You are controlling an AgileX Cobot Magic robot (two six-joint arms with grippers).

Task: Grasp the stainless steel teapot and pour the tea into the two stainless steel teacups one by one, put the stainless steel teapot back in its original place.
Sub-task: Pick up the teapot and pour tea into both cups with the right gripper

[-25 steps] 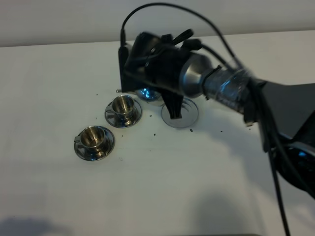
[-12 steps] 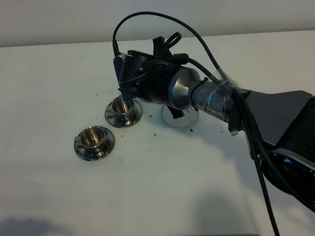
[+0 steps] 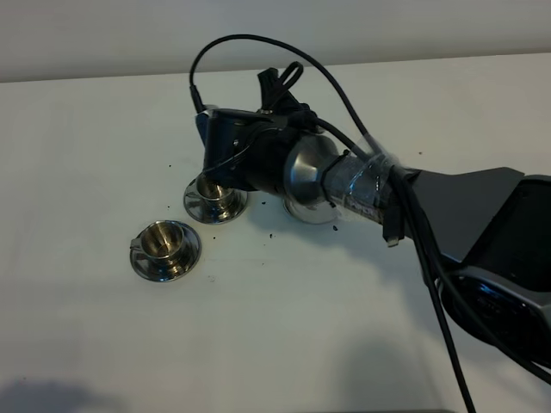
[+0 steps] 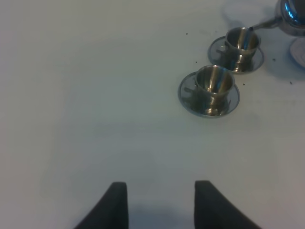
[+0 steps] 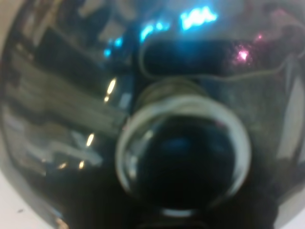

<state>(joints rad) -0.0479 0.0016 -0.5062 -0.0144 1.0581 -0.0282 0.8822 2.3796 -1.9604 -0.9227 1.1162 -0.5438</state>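
The teapot (image 4: pixel 291 16) had travelled left and tipped over in the last second as the right arm rolled its wrist. At first it sat close to the disc (image 3: pixel 317 213). It now hung clear of the disc, toward the left and far side of the table (image 3: pixel 284 327). Its spout (image 4: pixel 262 24) sloped down, with the tip just over the rim of the far cup (image 4: pixel 242 40). No stream could be made out, so whether tea was running could not be told. The first pour looked to be starting, or about to.

The near cup (image 4: pixel 214 82) stood untouched on its saucer, just nearer and to the left of the far one. The disc lay bare to the right of both cups, part hidden under the arm.

The right tool (image 3: pixel 231 159) was buried against the pot, and its own camera showed only the lid knob (image 5: pixel 183 157) and steel. Its fingers were not visible, but the pot hung in the air, so it was judged to be clamped on the pot. The left tool (image 4: pixel 161 206) idled well away from the cups, with its fingers apart and nothing between them.

As judged from this, both fills and the return to the disc remained to be done. A little more tilt seemed the next need, with the spout tip kept inside the rim.
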